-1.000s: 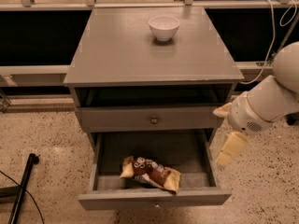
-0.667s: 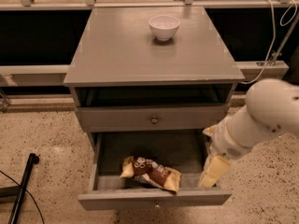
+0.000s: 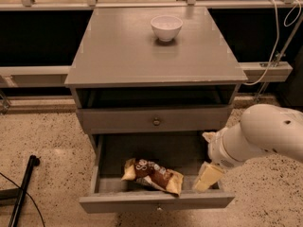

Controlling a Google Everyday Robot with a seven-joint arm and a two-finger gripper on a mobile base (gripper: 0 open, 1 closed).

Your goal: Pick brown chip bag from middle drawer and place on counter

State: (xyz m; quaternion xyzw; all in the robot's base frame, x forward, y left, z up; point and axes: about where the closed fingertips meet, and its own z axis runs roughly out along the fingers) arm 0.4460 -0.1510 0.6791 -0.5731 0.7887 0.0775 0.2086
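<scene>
The brown chip bag (image 3: 152, 174) lies inside the open middle drawer (image 3: 156, 201), at about 6 o'clock in the view. It rests on the drawer floor near the front wall, slightly left of the drawer's middle. It lies crumpled and slantwise, with 1 yellow-gold end toward 10 o'clock and the other toward 4 o'clock, and its dark brown middle faces up with white lettering on it.

The tool (image 3: 204, 160) is at about 4 o'clock in the view, over the right-hand end of the drawer and just beside its right wall. It is released: its 2 pale fingers stand apart, 1 tip up toward the drawer front above and the lower finger (image 3: 208, 176) reaching down into the drawer's front right corner. Nothing is between them. The tool is near the bag, at the bag's 3 o'clock, and not touching it. The white arm (image 3: 265, 134) comes in from the right edge of the view.

Above the open drawer is a shut grey drawer front (image 3: 118, 118) with 1 round knob (image 3: 156, 122) at its middle, and above that an open dark slot under the top. The grey table (image 3: 142, 51) carries 1 small white bowl (image 3: 166, 27), upright, at 12 o'clock on its surface, near the far edge.

On the speckled floor (image 3: 47, 136), at 8 o'clock, lies a black pole (image 3: 23, 188). A pale cable (image 3: 274, 32) hangs at 2 o'clock.
</scene>
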